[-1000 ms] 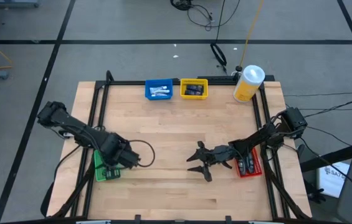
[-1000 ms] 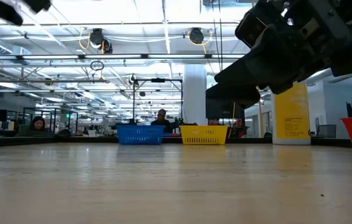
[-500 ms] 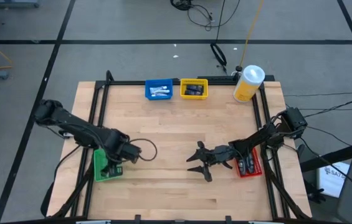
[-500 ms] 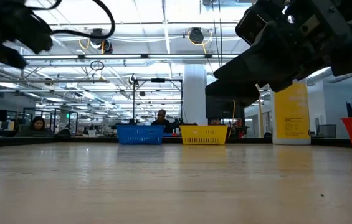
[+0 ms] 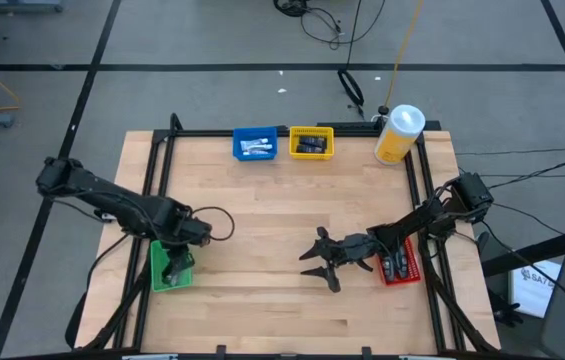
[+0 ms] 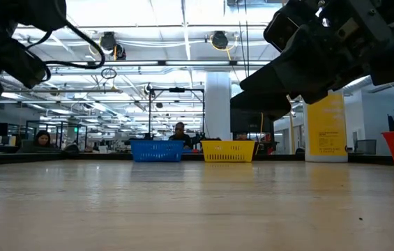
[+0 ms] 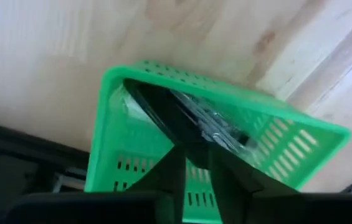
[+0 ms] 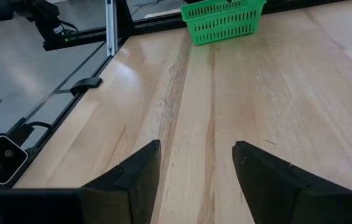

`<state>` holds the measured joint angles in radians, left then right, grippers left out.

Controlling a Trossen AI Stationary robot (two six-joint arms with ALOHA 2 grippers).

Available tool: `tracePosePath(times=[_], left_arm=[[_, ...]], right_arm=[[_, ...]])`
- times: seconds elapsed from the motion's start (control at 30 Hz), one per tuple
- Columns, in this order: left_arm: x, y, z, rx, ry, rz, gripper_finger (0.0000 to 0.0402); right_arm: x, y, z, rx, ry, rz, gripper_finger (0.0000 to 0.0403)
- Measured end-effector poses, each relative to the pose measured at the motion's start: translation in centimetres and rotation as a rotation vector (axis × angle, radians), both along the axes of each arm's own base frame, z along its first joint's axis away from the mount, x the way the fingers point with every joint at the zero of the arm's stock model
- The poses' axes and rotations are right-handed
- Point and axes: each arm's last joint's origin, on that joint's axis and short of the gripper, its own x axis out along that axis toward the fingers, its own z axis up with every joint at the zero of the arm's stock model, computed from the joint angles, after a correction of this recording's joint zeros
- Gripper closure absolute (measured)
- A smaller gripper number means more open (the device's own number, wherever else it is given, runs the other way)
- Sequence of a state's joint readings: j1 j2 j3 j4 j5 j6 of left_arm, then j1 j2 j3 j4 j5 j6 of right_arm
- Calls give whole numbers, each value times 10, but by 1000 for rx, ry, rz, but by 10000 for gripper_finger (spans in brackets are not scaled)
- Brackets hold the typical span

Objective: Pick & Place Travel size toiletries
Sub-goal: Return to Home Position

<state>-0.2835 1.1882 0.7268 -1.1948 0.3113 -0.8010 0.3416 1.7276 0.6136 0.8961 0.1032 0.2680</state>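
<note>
Position, left: left gripper (image 5: 175, 264) hung low over the green bin (image 5: 156, 272) near the left edge of the table (image 5: 262, 210). We read its fingers as drawn almost together with a thin slit between them, holding nothing.
Green bin contents: a dark comb (image 7: 163, 109) and a clear packet (image 7: 216, 124) lay inside.
Back row: blue bin (image 5: 237, 147) held pale travel size toiletries (image 5: 256, 148). Just beside it, the yellow bin (image 5: 293, 143) held darker ones.
Position, right: right gripper (image 5: 318, 260) hovered over bare wood just beside the red bin (image 5: 399, 282), fingers spread wide and empty.
Far right: yellow canister (image 5: 398, 135) stood at the back corner. The red bin held dark pieces, partly hidden by the right arm.
Task state: we found no toiletry loose on the table, so we judged that only the retreat remained.
Risk, left: a sideways pull before lifting could hook the green bin's wall and drag or tip it. The cable loop (image 5: 220, 225) by the wrist could also snag.
Risk, right: spread fingers swinging back could clip the red bin and shove it toward the frame.
Count: we counted two arms, four bins (one of each colour) and one canister. The pieces inside the bins were too small for us to count.
</note>
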Motion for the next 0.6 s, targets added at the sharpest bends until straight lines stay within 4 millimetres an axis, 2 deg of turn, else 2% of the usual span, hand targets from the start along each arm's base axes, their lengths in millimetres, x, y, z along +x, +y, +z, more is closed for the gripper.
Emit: tracePosePath(times=[0.17, 0.3, 0.37, 0.5, 0.6], left_arm=[[-9, 10, 5, 13, 42, 68, 284], [-6, 18, 10, 149, -101, 92, 261], [0, 19, 12, 257, -242, 70, 262], [25, 14, 22, 422, -646, -5, 279], [47, 8, 22, 489, -960, -130, 297]], right_arm=[[0, 0, 0, 1, -4, 0, 211], [0, 0, -1, -21, 6, 1, 211], [-1, -1, -4, -53, 27, -16, 212], [-7, -8, -9, -87, 48, -46, 227], [-14, -19, -2, -84, 43, -73, 248]])
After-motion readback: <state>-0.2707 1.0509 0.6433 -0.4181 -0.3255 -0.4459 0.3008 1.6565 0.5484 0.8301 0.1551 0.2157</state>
